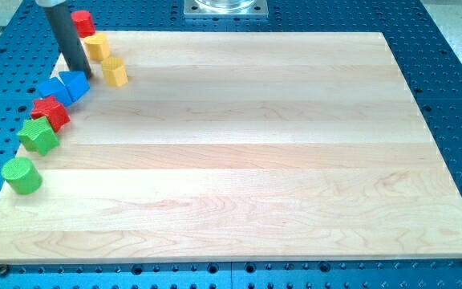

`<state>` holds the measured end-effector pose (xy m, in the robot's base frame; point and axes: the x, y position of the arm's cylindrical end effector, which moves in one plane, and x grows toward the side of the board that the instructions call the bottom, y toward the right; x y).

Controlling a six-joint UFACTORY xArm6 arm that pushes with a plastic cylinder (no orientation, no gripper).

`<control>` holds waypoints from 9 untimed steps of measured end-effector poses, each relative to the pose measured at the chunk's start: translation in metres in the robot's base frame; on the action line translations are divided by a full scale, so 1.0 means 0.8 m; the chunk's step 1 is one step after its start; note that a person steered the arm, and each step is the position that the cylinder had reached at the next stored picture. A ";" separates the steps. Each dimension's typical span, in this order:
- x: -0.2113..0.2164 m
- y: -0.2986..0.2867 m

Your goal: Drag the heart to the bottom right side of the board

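Observation:
Two yellow blocks sit near the board's upper left. The upper one looks like the heart, and the lower one looks like a hexagon. My tip (83,75) is down on the board just left of the yellow hexagon, with a small gap between them. It is against the top edge of a blue triangle (75,83). The dark rod slants up to the view's top left and hides part of the board's corner.
A red block (81,22) lies at the top left corner. A blue cube (52,91), red star (50,112), green star (38,136) and green cylinder (21,175) line the wooden board's (255,160) left edge. A blue pegboard surrounds the board.

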<state>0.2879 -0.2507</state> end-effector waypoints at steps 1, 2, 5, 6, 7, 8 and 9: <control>-0.033 -0.023; -0.060 0.010; -0.070 0.205; -0.095 0.175; -0.108 0.259; -0.046 0.383; 0.045 0.487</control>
<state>0.3237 0.1385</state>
